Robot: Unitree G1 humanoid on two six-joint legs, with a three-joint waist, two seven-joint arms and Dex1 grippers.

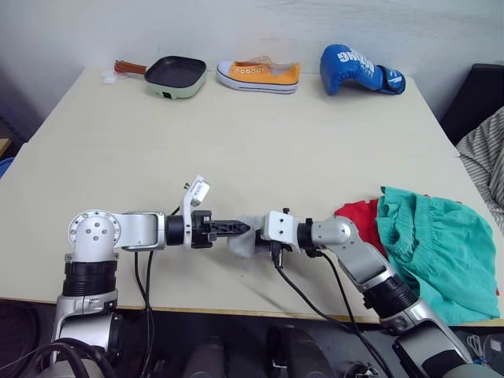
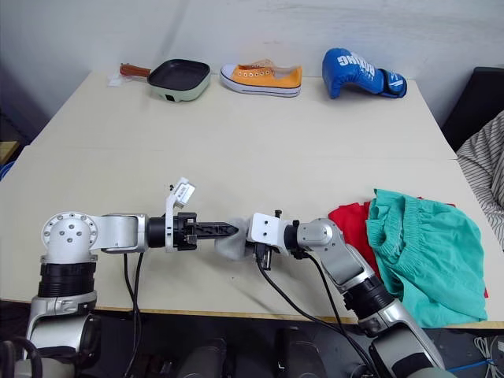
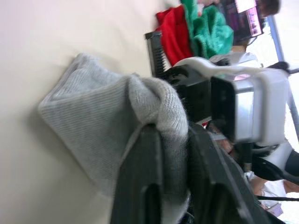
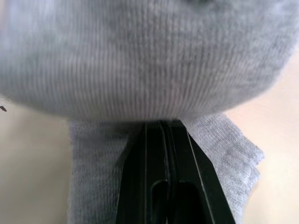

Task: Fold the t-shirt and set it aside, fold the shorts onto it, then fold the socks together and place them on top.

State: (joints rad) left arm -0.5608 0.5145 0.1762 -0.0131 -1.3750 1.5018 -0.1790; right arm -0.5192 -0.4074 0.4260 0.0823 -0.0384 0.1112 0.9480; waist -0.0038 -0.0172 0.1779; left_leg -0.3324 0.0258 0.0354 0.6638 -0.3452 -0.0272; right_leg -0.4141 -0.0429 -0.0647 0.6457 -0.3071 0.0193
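The light grey socks lie bunched near the table's front edge, between my two grippers. From the left, my left gripper is opening at a raised fold of the socks, the knit between its fingers. My right gripper meets them from the right; its fingers are pressed together with grey knit around and over their tips. At the right the teal-green shorts lie crumpled on the red t-shirt, which shows at their left edge.
Along the table's far edge stand a black pan, an orange shoe and a blue boxing glove. Striped cloth hangs beyond the right edge. The table's front edge runs just below the grippers.
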